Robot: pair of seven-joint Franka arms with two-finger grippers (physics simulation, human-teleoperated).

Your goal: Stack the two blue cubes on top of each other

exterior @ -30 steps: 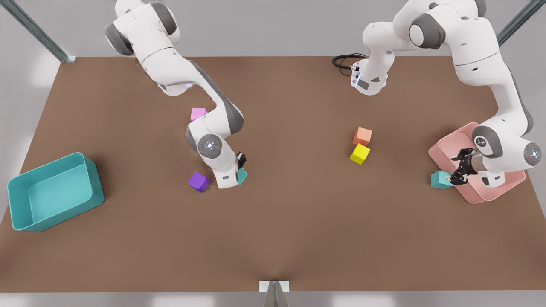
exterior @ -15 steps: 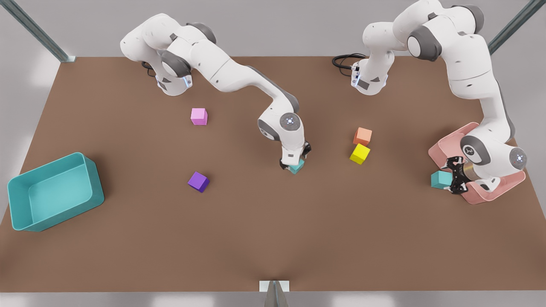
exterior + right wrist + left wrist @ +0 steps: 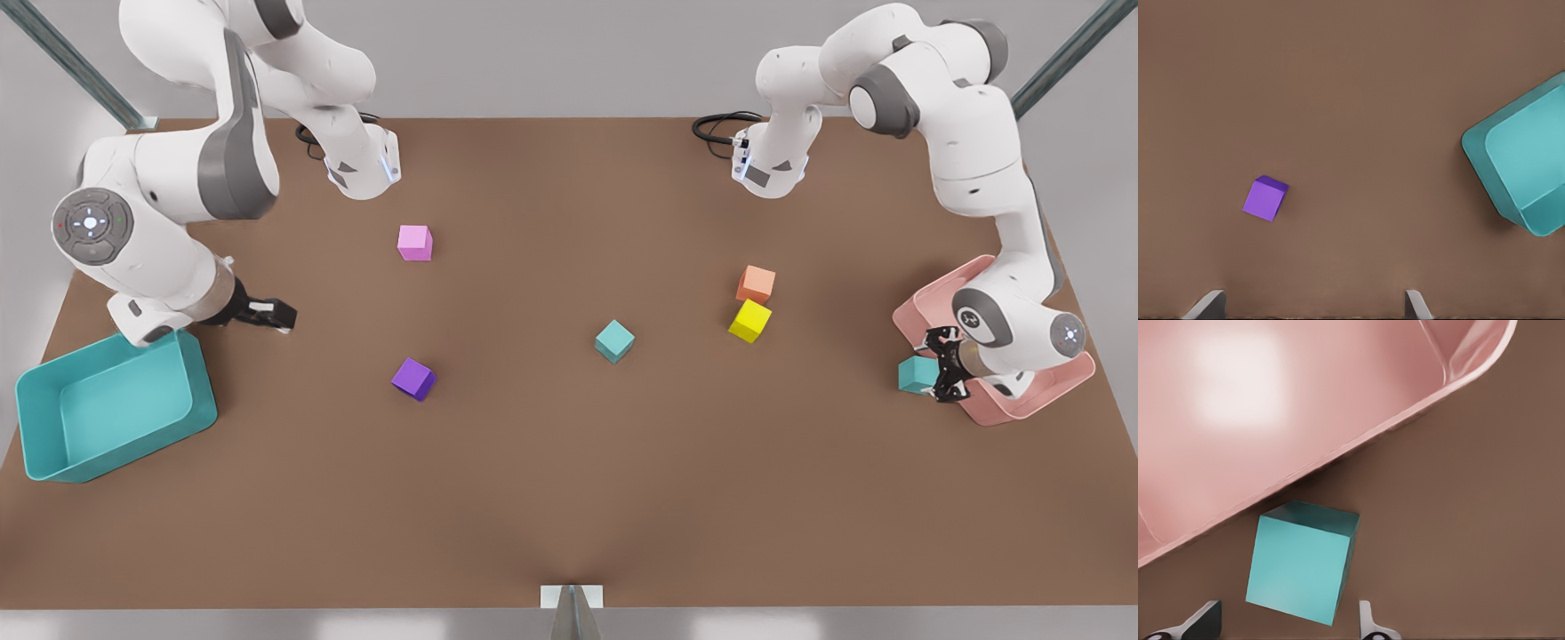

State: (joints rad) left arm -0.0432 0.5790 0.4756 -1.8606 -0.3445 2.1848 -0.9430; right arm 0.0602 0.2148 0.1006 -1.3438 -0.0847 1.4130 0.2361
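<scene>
My left hand sits at the front view's right, fingers spread on either side of 1 blue cube, not yet pinching it; that cube rests on the counter just beside the pink bin. The other blue cube stands alone mid-counter. My right hand hovers spread and empty beside the teal bin, with the purple cube nearby.
</scene>
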